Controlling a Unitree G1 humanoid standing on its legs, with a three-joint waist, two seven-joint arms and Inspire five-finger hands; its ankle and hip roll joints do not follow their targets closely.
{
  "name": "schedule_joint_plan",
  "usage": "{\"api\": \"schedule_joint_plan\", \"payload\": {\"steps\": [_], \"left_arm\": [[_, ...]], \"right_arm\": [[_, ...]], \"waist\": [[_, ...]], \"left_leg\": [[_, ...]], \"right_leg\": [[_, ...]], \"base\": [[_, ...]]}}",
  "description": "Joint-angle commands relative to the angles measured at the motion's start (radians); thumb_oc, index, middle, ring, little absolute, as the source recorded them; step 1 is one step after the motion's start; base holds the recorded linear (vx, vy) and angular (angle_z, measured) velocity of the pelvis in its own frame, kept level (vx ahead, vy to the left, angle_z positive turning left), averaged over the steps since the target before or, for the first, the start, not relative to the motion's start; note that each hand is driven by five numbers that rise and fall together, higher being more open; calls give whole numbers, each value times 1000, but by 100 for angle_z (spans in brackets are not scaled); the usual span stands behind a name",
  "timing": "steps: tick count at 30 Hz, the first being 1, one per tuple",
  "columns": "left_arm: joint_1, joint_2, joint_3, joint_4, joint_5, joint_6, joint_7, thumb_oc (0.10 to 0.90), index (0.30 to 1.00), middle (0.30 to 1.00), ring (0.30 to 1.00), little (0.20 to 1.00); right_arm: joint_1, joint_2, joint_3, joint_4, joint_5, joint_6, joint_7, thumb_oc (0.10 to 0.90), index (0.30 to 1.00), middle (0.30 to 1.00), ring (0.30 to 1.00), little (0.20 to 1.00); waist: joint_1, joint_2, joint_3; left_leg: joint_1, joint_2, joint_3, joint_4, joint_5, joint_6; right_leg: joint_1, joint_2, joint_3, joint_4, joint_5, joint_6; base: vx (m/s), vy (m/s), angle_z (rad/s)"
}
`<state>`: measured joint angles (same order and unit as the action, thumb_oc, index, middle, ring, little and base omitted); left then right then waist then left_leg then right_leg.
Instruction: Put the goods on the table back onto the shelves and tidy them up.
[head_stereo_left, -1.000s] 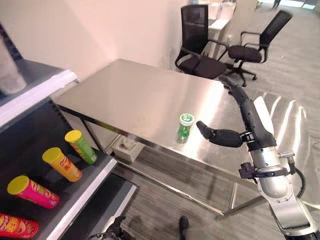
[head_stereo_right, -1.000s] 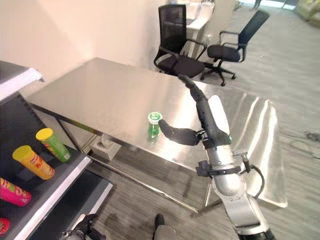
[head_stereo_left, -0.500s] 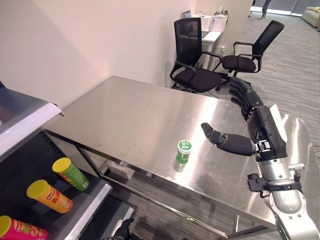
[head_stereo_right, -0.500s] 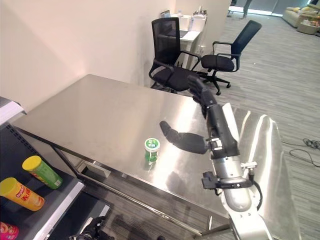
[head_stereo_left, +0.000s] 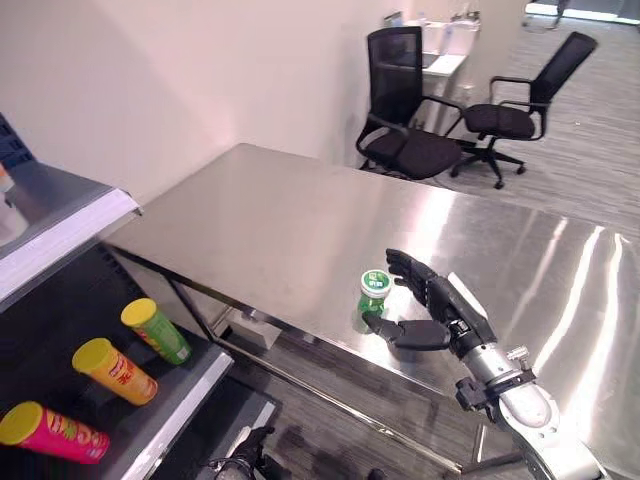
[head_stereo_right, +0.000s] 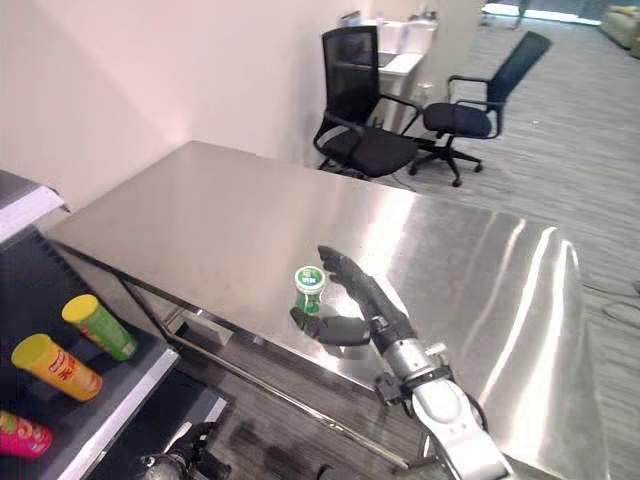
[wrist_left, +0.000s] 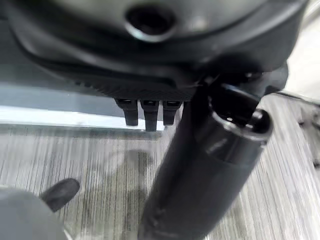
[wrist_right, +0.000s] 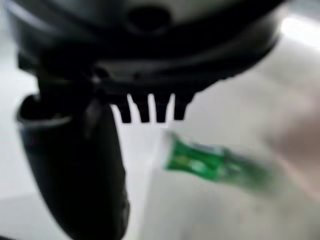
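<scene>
One hand doing the work here: my right hand (head_stereo_left: 432, 306) is down on the table (head_stereo_left: 270, 215) with fingers straight and spread, thumb stuck out low toward the near edge, nothing held. The small green bottle (head_stereo_left: 371, 292) stands upright in the gap between thumb and fingers, near the fingertips; I can't tell if anything touches it yet. The right wrist view has the bottle (wrist_right: 200, 160) just past the finger row, so I judge the approach line is good.

How I'd do the grab, judging from this:
- slide the palm in until the bottle sits deep in the gap, then curl fingers and thumb together around the body, below the cap
- go slow: it's narrow and tall, so a nudge from one side could tip it
- it stands close to the table's near edge; a knock that way may send it to the floor
- lift straight up before swinging over

My left hand (wrist_left: 150, 112) hangs over the floor, away from the table, with its fingers straight.

Further out to my left, the shelf (head_stereo_left: 165, 400) holds the green (head_stereo_left: 158, 330), orange (head_stereo_left: 122, 371) and pink cans (head_stereo_left: 55, 432) standing upright. Bottle goes there afterwards.
</scene>
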<state>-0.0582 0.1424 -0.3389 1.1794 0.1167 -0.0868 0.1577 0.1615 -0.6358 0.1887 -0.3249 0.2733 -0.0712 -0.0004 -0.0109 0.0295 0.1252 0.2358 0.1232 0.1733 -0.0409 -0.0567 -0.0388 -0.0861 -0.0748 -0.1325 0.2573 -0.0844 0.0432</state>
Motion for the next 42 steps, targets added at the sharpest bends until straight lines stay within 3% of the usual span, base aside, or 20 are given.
{"api": "schedule_joint_plan", "payload": {"steps": [1, 6, 12, 29, 42], "left_arm": [[27, 65, 17, 71, -8, -34, -5, 800, 900, 900, 900, 900], [30, 67, 40, 79, -18, -33, 4, 800, 900, 900, 900, 900], [33, 66, 62, 82, -26, -35, 10, 800, 900, 900, 900, 900], [8, 47, 64, 122, -48, -39, -17, 800, 900, 900, 900, 900], [9, 49, 64, 118, -48, -38, -17, 800, 900, 900, 900, 900]], "right_arm": [[-55, 56, -84, -186, -21, -127, -45, 800, 900, 900, 900, 900], [-87, 81, -158, -244, -57, -138, -93, 800, 900, 900, 900, 900], [-77, 97, -149, -247, -45, -139, -71, 800, 900, 900, 900, 900], [-154, -174, 45, -102, 91, -136, 7, 800, 900, 900, 900, 900], [-178, -149, 49, -26, 51, -128, 4, 800, 900, 900, 900, 900]], "waist": [[17, -134, -82], [13, -135, -86], [18, -140, -96], [37, -147, -104], [43, -146, -106]], "left_leg": [[-77, -60, -16, -46, 94, -1], [-73, -50, -20, -46, 92, -4], [-71, -46, -24, -46, 90, -6], [-75, -47, -35, -46, 87, -10], [-77, -51, -36, -46, 83, -9]], "right_leg": [[263, -71, -7, -345, 173, 53], [270, -60, -8, -345, 158, 41], [278, -54, -19, -343, 149, 35], [285, -54, -40, -331, 137, 38], [283, -58, -43, -323, 134, 39]], "base": [[23, -100, 7], [7, -68, -6], [-7, -32, 2], [1, 4, 5], [0, 0, 0]]}}
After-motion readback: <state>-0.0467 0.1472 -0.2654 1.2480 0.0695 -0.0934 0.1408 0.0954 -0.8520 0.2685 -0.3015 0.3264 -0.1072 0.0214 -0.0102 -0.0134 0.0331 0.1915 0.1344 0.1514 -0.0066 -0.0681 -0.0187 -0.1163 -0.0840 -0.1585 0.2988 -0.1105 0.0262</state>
